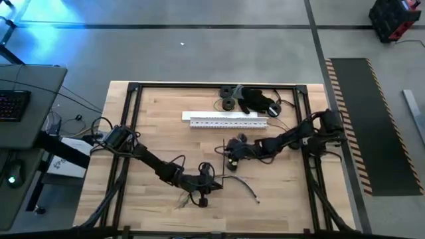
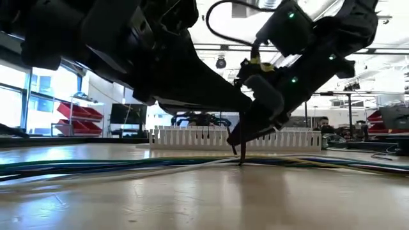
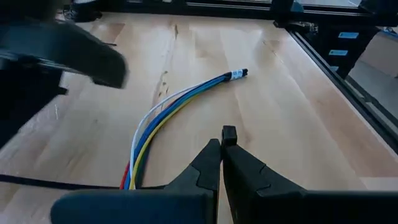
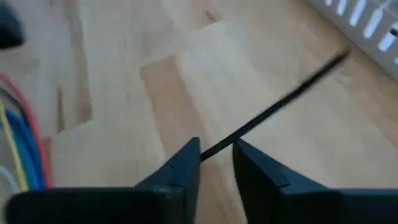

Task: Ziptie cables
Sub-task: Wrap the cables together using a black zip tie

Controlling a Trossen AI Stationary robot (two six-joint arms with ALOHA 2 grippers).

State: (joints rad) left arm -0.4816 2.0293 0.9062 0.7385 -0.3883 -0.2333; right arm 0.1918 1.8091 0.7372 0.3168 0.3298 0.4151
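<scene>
The cables [image 3: 180, 99] are a bundle of thin white, blue, yellow and red wires lying flat on the wooden table [image 1: 292, 192], their dark-tipped end [image 3: 239, 74] pointing away; they also show in the high view as cables [image 1: 246, 186]. My left gripper [image 3: 222, 144] is shut just beside them, with a small black piece [image 3: 229, 132] at its tips. A thin black strap [image 3: 74, 183] lies on the wood under it. My right gripper [image 4: 216, 152] stands past the cables, toward the table's far side, with a thin black zip tie [image 4: 273, 109] between its fingers. My left gripper shows the small black piece at its fingertips; whether it grips it I cannot tell. My right gripper has a stretch partway along the zip tie [image 4: 208, 149] between its two fingertips, coming from above and slanting down. The rest of the tie runs out toward the white strip.
A long white slotted strip [image 1: 229, 119] lies across the table's far half. Dark rolls and a black heap [image 1: 255, 99] sit at the far edge. A black frame rail [image 1: 309, 133] borders the table. Bare wood lies at the near right.
</scene>
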